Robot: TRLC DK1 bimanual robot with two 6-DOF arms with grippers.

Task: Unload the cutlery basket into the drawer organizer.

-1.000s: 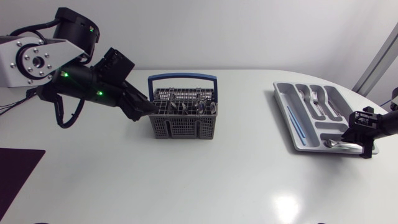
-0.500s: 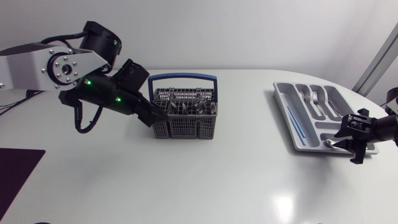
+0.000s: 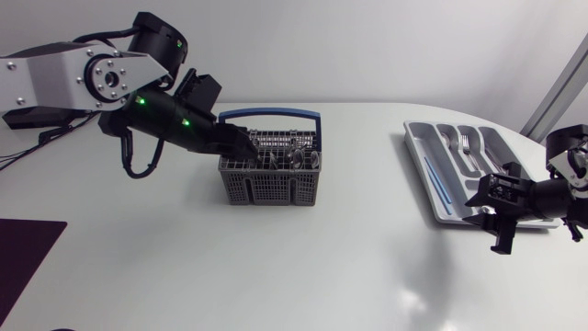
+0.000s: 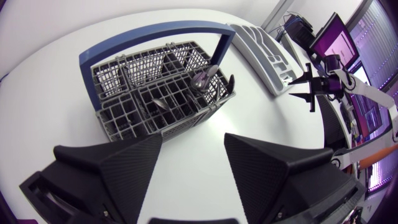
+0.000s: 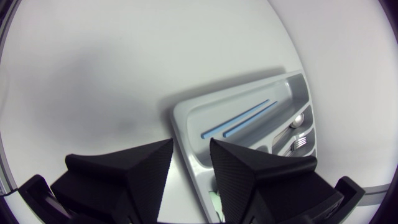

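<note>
Drawer organizer (image 3: 418, 162) lies at the right of the head view. At its near edge, low in the frame, hangs the right gripper (image 3: 487, 217), fingers slightly apart with nothing between them. Two blue strips (image 5: 235, 117) lie in the long compartment ahead of that gripper, and forks (image 3: 464, 142) farther back. Mid-frame stands the grey cutlery basket (image 3: 270, 175) with its blue handle (image 3: 269, 115) upright and spoons (image 4: 202, 79) inside. The left gripper (image 3: 241, 147) is at the basket's upper-left corner, fingers spread and empty.
</note>
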